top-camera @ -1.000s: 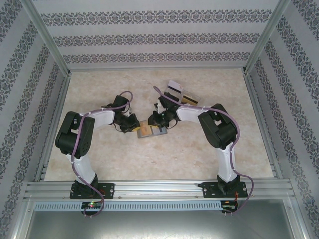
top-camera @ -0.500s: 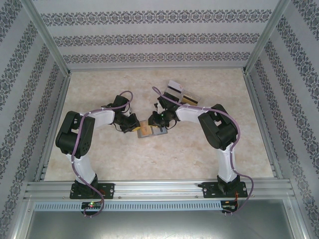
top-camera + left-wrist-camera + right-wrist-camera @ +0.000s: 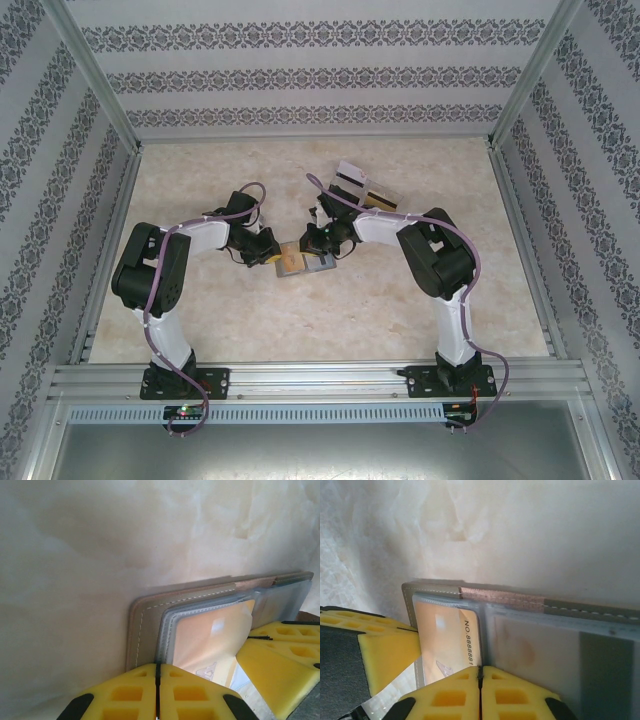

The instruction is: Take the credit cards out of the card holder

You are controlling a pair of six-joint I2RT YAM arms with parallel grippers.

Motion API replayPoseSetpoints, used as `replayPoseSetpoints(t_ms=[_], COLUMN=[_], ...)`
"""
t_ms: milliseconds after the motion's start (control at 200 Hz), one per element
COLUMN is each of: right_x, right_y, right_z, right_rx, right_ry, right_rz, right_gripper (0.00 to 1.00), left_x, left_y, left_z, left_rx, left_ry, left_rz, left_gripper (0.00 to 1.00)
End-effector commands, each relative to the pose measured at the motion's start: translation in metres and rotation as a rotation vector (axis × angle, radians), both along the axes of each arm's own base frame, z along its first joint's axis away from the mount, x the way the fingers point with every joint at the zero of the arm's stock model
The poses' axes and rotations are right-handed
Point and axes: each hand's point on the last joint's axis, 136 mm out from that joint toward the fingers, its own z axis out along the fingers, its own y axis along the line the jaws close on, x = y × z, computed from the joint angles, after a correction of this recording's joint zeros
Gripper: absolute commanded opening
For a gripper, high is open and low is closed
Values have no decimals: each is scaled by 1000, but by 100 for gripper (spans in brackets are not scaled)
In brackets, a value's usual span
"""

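While the card holder (image 3: 303, 264) lies open on the table (image 3: 400, 310) between both arms, long axis running gripper to gripper, the left gripper (image 3: 157, 690) is seen closed, pressed at its outer edge; the right gripper (image 3: 480, 682), nearer the gold card (image 3: 442, 640), is clenched at that card's crease-side edge; a pinch on it cannot be confirmed.

Left arm (image 3: 160, 275): base bolted at near edge, shoulder link raised, elbow bent, forearm reached right toward centre of surface. Right arm (image 3: 440, 265): mirrored pose, elbow out to right, forearm reached left. Both wrists were low, tips pointed at each other mid-surface. Left jaws closed, yellow pads (image 3: 125, 697) pressed together along thin seam. Right jaws closed likewise, pads (image 3: 520, 697) flush. Two sets of jaws sat about a card's width apart, not touching.
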Motion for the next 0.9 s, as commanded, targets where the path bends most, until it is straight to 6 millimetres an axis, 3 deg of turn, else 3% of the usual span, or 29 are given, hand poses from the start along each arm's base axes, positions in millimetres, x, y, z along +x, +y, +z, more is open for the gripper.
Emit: replayPoseSetpoints(t_ms=[0,210,365,480,684,894], right_x=[-2,7,12,13,14,15], right_y=[13,-9,-26,-27,-23,-22], right_z=[11,18,18,20,23,20], right_rx=[57,28,16,25,41,41], right_ry=[-29,-76,-85,-91,-97,-92], right_rz=[55,-1,-36,-34,-25,-28], right_gripper=[1,0,0,0,0,0], left_x=[-8,-2,-1,2,13,12], left_y=[0,5,6,4,-3,-12], left_z=[-17,-7,-5,-1,30,45], left_rx=[31,66,65,58,17,-25], left_ry=[39,8,2,-9,-88,-110], left_rz=[-23,-27,-29,-35,-51,-66], left_gripper=[11,24,24,21,21,19])
